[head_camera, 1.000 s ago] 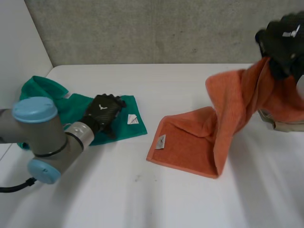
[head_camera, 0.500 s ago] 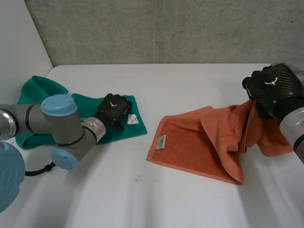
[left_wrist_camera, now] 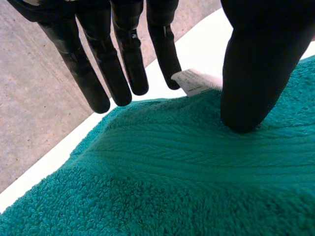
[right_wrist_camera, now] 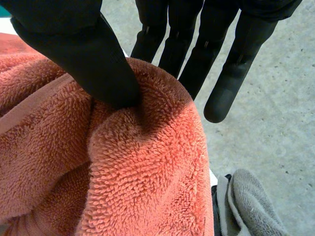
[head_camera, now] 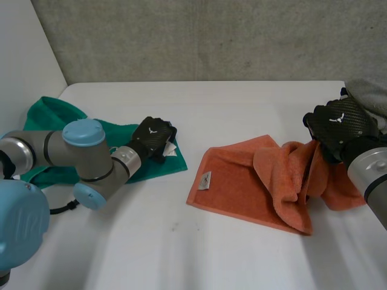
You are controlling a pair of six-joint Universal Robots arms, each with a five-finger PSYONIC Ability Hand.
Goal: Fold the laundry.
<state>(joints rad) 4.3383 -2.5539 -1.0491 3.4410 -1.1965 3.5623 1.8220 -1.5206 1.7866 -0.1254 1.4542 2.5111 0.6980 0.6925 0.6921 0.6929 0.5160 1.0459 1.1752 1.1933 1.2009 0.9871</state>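
Observation:
A green towel (head_camera: 166,166) lies crumpled at the table's left. My left hand (head_camera: 151,136) is at its far right corner beside a white label (head_camera: 170,151). In the left wrist view the thumb (left_wrist_camera: 256,64) presses into the green towel (left_wrist_camera: 172,172), which ridges up against the straight fingers (left_wrist_camera: 123,64) at its edge by the label (left_wrist_camera: 197,81). An orange towel (head_camera: 242,181) lies right of centre, its right side bunched up. My right hand (head_camera: 338,124) holds that bunch; the thumb (right_wrist_camera: 83,49) pinches the orange towel (right_wrist_camera: 138,187) against the fingers.
A grey cloth (head_camera: 369,93) lies at the table's far right, behind my right hand, and in the right wrist view the grey cloth (right_wrist_camera: 251,196) sits just past the orange towel. The white table (head_camera: 230,109) meets a concrete wall at the back.
My right hand has come down from high with the orange towel, which now lies bunched on the table. My left hand slid to the green towel's corner and partly closed there.

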